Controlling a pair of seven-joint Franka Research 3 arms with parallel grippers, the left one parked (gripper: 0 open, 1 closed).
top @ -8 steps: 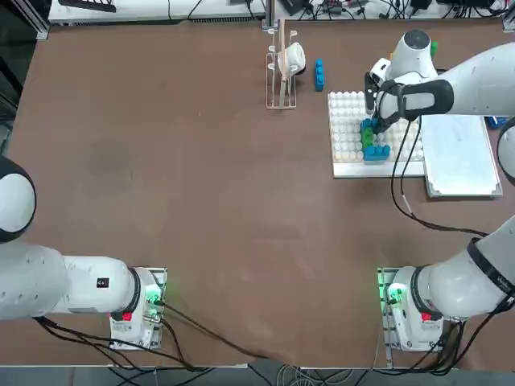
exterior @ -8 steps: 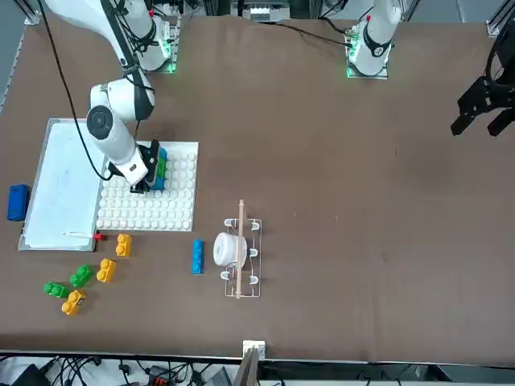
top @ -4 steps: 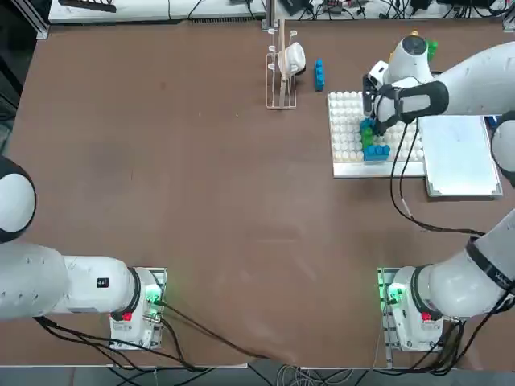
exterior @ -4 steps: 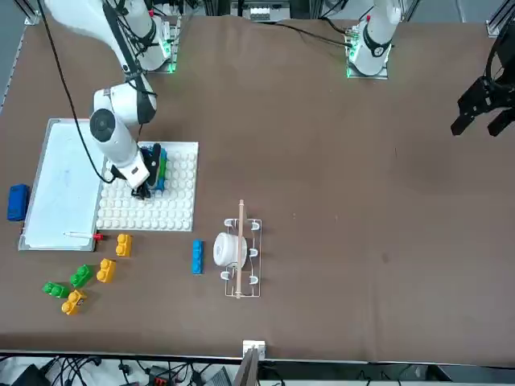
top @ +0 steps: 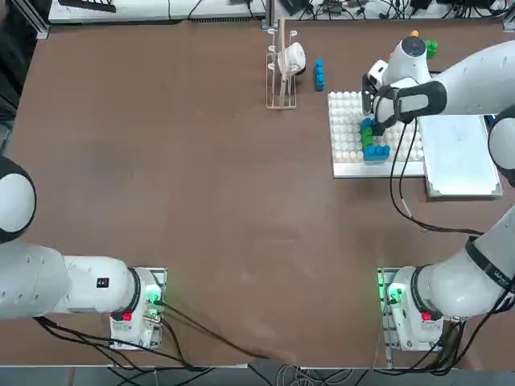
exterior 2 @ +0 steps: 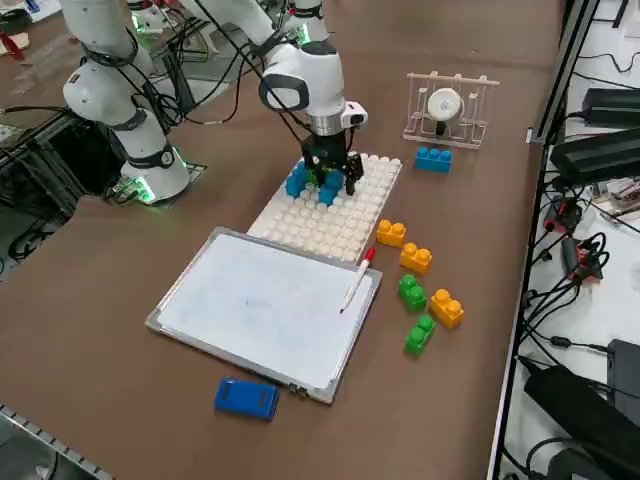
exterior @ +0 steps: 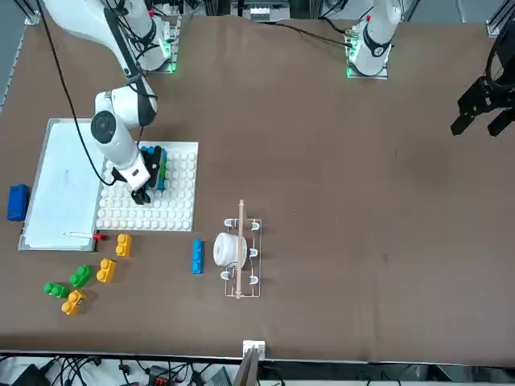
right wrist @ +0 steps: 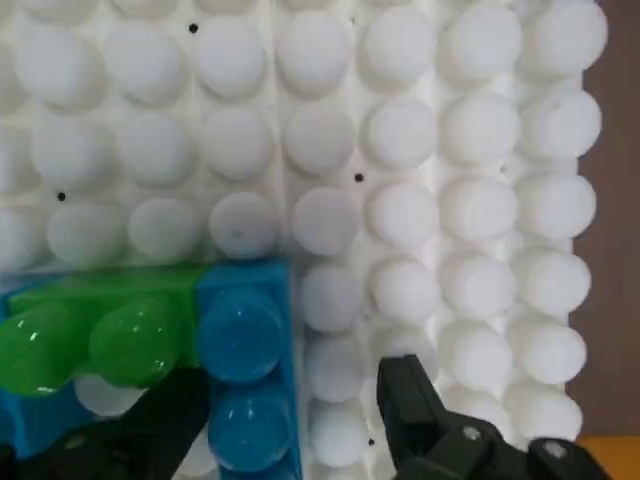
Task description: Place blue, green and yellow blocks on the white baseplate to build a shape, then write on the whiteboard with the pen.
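Our right gripper (exterior: 145,186) stands released, straddling the blue block (right wrist: 240,370) it has set on the white baseplate (exterior: 173,211), left of centre in the front view. The loose blocks (exterior: 80,276) lie below it, lower left, near the desk edge.

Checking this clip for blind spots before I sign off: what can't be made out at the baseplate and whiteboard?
- Top view: the right gripper and its arm cover part of the joined bricks on the white baseplate.
- Right wrist view: the blue brick is cut off by the edge.
- Front view: the pen is too small to show cap or tip.
- Any marks on the whiteboard are too faint to read.
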